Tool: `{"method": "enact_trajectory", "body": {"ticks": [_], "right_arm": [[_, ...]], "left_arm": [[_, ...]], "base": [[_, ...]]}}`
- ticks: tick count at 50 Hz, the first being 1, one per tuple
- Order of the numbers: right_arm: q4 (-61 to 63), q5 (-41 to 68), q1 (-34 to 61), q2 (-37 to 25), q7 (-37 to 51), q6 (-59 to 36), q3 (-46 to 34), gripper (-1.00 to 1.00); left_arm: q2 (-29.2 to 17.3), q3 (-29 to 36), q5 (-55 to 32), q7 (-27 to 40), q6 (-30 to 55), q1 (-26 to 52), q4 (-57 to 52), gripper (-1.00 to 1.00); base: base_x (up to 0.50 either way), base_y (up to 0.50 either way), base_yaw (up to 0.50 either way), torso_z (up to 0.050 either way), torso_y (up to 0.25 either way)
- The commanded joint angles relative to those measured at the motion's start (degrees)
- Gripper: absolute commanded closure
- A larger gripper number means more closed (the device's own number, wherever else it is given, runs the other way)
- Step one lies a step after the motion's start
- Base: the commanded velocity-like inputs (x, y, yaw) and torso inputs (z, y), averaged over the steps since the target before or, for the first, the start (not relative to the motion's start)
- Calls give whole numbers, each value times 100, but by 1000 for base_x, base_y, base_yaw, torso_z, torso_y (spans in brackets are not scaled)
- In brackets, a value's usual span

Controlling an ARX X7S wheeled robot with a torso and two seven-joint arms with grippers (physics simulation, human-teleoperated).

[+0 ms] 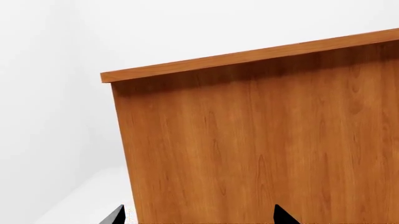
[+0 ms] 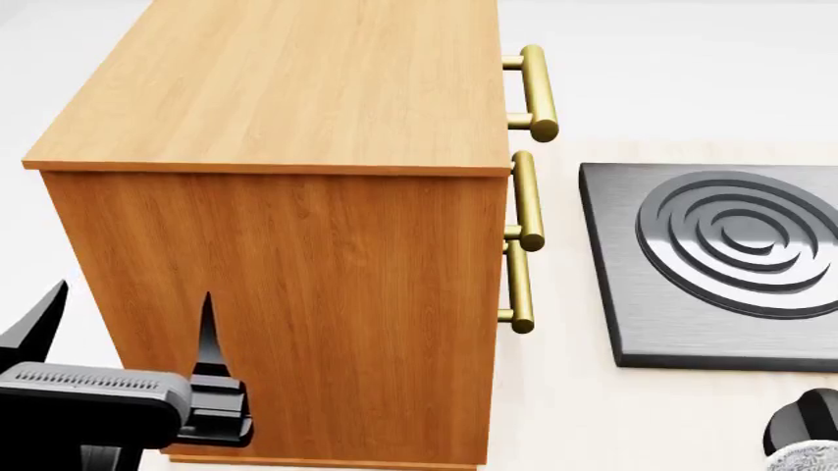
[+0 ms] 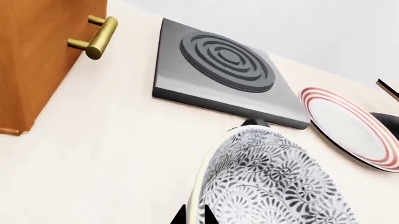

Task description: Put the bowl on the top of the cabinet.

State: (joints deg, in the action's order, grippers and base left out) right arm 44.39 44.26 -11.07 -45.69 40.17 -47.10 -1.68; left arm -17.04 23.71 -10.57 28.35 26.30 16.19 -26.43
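Observation:
The bowl (image 3: 274, 186), white with a dense grey floral pattern, fills the lower part of the right wrist view and looks tilted. My right gripper (image 3: 193, 215) is shut on its rim, one fingertip on each side. In the head view only a sliver of the bowl (image 2: 810, 458) shows at the bottom right corner. The cabinet (image 2: 288, 88) is an orange-brown wood box with brass handles (image 2: 535, 93), and its flat top is bare. My left gripper (image 2: 129, 324) is open and empty beside the cabinet's side wall (image 1: 262, 140), its fingertips spread wide.
A grey hob with ringed burner (image 2: 733, 255) lies on the pale table right of the cabinet and also shows in the right wrist view (image 3: 224, 60). A flat white plate with red rim rings (image 3: 349, 126) lies beyond the bowl.

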Motion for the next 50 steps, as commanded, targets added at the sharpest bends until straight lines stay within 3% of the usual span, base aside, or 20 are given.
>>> {"method": "enact_trajectory", "body": {"ticks": [1,20,39,50], "right_arm": [[763,568,673,-187,401,-559,345,100],[1192,1302,1500,-278,872,-1033,425,100],[651,3667,4400,-86,2224,-2311,-118,100],[53,4364,5691,119,2718,-2636,-525,100]], "left_arm": [[-22,-1,-24,20,-17,-19,0,-100],[-49,-10,-64,54,-16,-13,-7,-100],[-75,9,-90,73,-42,-16,16,-100],[-74,25,-96,71,-105,6,105,-100]], "base": [[0,0,0,0,0],[0,0,0,0,1],[0,0,0,0,0],[0,0,0,0,1]]}}
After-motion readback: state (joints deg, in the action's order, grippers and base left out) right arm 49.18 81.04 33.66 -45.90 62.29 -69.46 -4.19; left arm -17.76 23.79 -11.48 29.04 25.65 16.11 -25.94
